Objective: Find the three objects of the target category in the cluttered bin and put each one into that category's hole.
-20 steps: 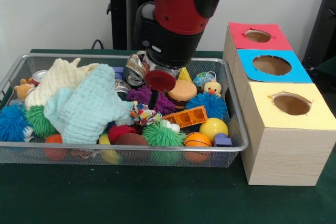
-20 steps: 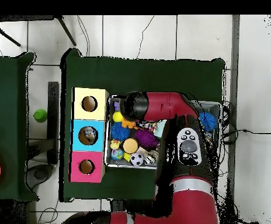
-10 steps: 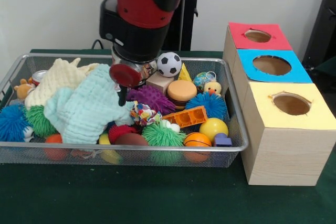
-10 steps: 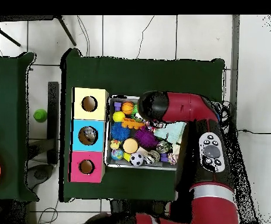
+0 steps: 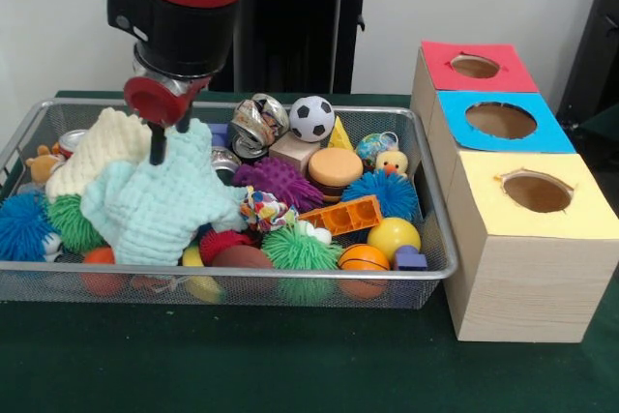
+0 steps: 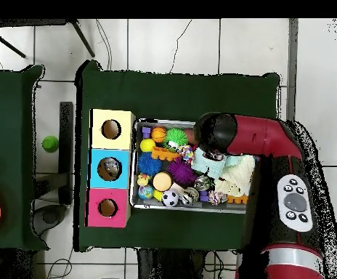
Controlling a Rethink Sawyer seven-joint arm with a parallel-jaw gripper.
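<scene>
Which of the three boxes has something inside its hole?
The blue-topped box, the middle one: the overhead view shows something grey in its hole, while the yellow and red boxes' holes look plain brown.

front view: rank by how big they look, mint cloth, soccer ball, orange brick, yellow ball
1. mint cloth, by far the largest
2. orange brick
3. yellow ball and soccer ball: they look about the same size, and the yellow ball sits nearer the camera
</scene>
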